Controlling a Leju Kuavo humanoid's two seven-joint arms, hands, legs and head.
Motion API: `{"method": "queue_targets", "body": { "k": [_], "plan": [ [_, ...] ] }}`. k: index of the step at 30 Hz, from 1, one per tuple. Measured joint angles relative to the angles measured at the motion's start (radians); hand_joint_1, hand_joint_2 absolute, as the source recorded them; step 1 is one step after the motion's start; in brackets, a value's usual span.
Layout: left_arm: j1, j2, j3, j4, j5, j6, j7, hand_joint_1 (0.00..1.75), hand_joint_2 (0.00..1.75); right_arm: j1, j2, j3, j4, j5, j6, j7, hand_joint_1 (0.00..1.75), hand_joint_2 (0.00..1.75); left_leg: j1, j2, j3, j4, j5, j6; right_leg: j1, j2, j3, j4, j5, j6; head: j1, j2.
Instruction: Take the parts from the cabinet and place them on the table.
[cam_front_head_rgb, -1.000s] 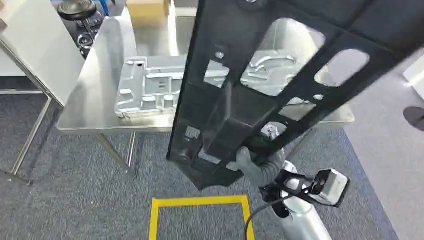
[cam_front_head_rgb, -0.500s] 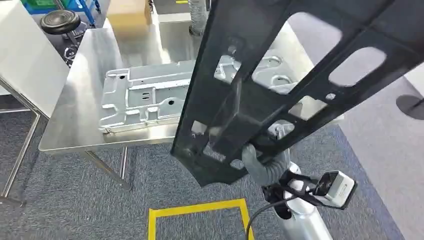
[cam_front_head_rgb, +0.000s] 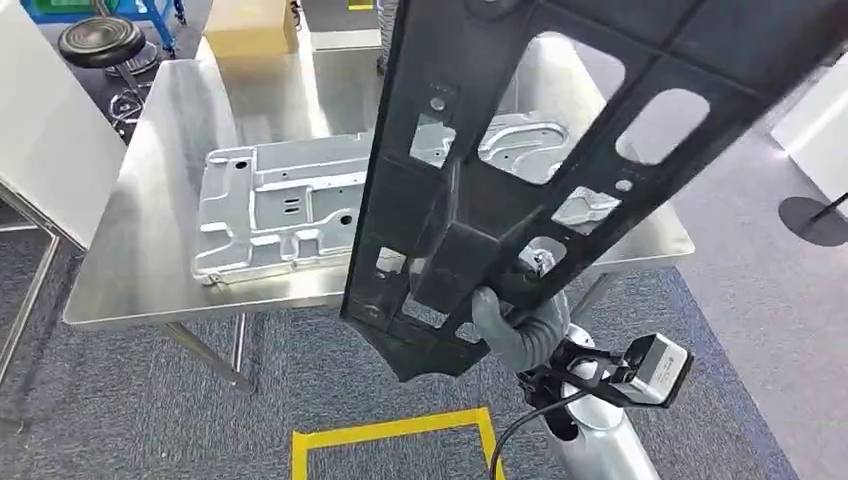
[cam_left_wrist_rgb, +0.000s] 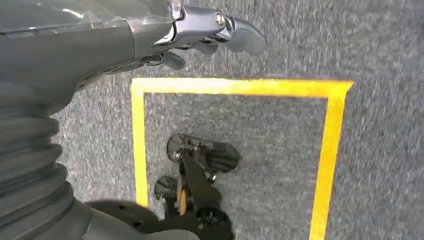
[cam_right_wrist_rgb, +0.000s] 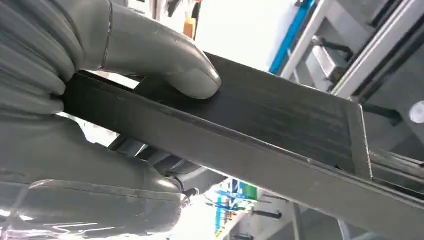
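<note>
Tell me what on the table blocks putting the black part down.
The silver stamped panel already lies across the middle of the steel table, under the black frame part that the right hand holds. Bare tabletop shows left of it and beyond it.

The big black part (cam_front_head_rgb: 560, 150) looked like matt black metal or plastic, smooth, with holes cut in it. The right hand (cam_front_head_rgb: 505, 325) holding it had a soft grey ribbed cover, and its thumb (cam_right_wrist_rgb: 165, 55) was smooth grey. The tabletop (cam_front_head_rgb: 160, 250) was shiny brushed metal. The silver part (cam_front_head_rgb: 280, 205) lying on it was dull pressed metal. The floor (cam_front_head_rgb: 120, 400) was rough grey carpet with glossy yellow tape (cam_front_head_rgb: 390, 430). A cardboard box (cam_front_head_rgb: 250, 30) looked like plain brown paper.
</note>
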Motion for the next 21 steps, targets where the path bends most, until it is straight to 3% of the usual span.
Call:
{"method": "queue_targets", "body": {
  "k": [2,3,4,5,7,8,9,12,13,14,17,18,19,20,21],
  "plan": [
    [-0.001,0.000,0.004,0.000,0.000,-0.004,0.000,0.00,1.75,0.001,-0.002,0.000,0.004,-0.002,0.000,0.002,1.75,1.75,-0.002,0.001,0.007,0.000,-0.008,0.006,-0.003,-0.001,-0.099,0.169,-0.056,0.007,0.000,0.000],
    [-0.001,0.000,0.005,0.000,0.000,-0.005,0.000,0.00,1.75,0.001,-0.005,0.000,0.008,-0.003,0.001,0.004,1.75,1.75,-0.002,0.000,0.011,0.001,-0.012,0.005,-0.004,-0.001,-0.133,0.214,-0.056,0.008,0.000,0.000],
    [-0.001,0.000,0.005,0.000,0.000,-0.007,0.000,0.00,1.75,0.001,-0.006,0.000,0.010,-0.004,0.001,0.006,1.75,1.75,-0.003,-0.001,0.020,0.001,-0.017,0.004,-0.005,-0.002,-0.142,0.205,-0.026,0.007,0.000,0.000],
    [0.002,0.000,0.006,0.000,0.000,-0.010,0.000,0.00,1.75,0.001,-0.007,0.000,0.012,-0.006,0.003,0.008,1.75,1.75,-0.003,-0.001,0.028,0.001,-0.024,0.002,-0.005,-0.002,-0.126,0.153,0.021,0.004,0.000,0.000],
    [0.001,0.000,0.007,0.000,-0.004,-0.009,0.000,0.00,1.75,0.000,-0.007,0.000,0.012,-0.009,0.005,0.008,1.75,1.75,-0.004,-0.003,0.050,0.001,-0.038,-0.002,-0.003,-0.004,-0.054,-0.030,0.132,-0.008,0.000,0.000],
    [0.001,-0.001,0.008,0.000,-0.006,-0.010,0.000,0.00,1.75,-0.001,-0.007,0.000,0.012,-0.010,0.005,0.009,1.75,1.75,-0.003,-0.003,0.051,0.000,-0.044,-0.007,0.002,-0.008,-0.031,-0.083,0.142,-0.018,0.000,0.000],
    [-0.001,-0.001,0.010,0.000,-0.006,-0.009,0.000,0.00,1.75,-0.003,-0.008,0.000,0.013,-0.011,0.005,0.009,1.75,1.75,-0.010,-0.003,0.053,0.005,-0.051,-0.015,0.009,-0.009,-0.022,-0.104,0.132,-0.021,-0.002,0.000],
    [-0.004,-0.001,0.012,0.000,-0.006,-0.007,0.001,0.00,1.75,-0.003,-0.011,0.000,0.015,-0.012,0.005,0.010,1.75,1.75,-0.006,0.002,0.061,-0.005,-0.057,-0.029,0.011,-0.002,-0.025,-0.100,0.122,-0.034,-0.002,0.000],
    [-0.004,0.000,0.013,0.000,-0.006,-0.006,0.002,0.00,1.75,-0.002,-0.011,0.000,0.015,-0.013,0.005,0.010,1.75,1.75,-0.008,0.001,0.063,-0.001,-0.064,-0.036,-0.002,-0.002,-0.012,-0.113,0.124,-0.039,-0.004,0.000],
    [-0.004,0.001,0.013,0.000,-0.006,-0.006,0.001,0.00,1.75,-0.003,-0.011,0.000,0.015,-0.013,0.006,0.010,1.75,1.75,-0.006,0.000,0.058,0.024,-0.075,-0.039,-0.002,-0.002,-0.003,-0.119,0.121,-0.045,-0.002,0.000],
    [-0.002,0.000,0.013,0.000,-0.007,-0.006,0.002,0.00,1.75,0.000,-0.012,0.000,0.015,-0.015,0.006,0.008,1.75,1.75,-0.001,0.000,-0.064,0.244,-0.167,-0.046,0.002,-0.004,0.007,-0.118,0.109,-0.056,-0.006,0.000],
    [0.001,0.000,0.013,0.000,-0.007,-0.006,0.002,0.00,1.75,0.003,-0.013,0.000,0.016,-0.014,0.006,0.008,1.75,1.75,-0.001,0.000,-0.102,0.303,-0.177,-0.048,0.002,-0.003,0.011,-0.118,0.105,-0.057,-0.006,0.000],
    [0.004,0.001,0.014,0.000,-0.007,-0.006,0.002,0.00,1.75,0.008,-0.014,0.000,0.016,-0.014,0.005,0.005,1.75,1.75,-0.001,0.000,-0.121,0.315,-0.157,-0.050,0.002,-0.001,0.019,-0.118,0.100,-0.056,-0.006,0.000],
    [0.005,0.001,0.014,0.000,-0.007,-0.006,0.002,0.00,1.75,0.012,-0.015,-0.002,0.014,-0.011,0.002,0.002,1.75,1.75,-0.001,0.000,-0.113,0.276,-0.117,-0.049,0.002,0.001,0.027,-0.118,0.094,-0.055,-0.006,0.000],
    [0.005,0.001,0.014,0.000,-0.007,-0.005,0.002,0.00,1.75,0.014,-0.015,-0.005,0.009,-0.010,-0.002,0.002,1.75,1.75,-0.001,0.000,-0.085,0.199,-0.059,-0.048,0.002,0.002,0.037,-0.116,0.087,-0.052,-0.007,0.000]
  ]
}}
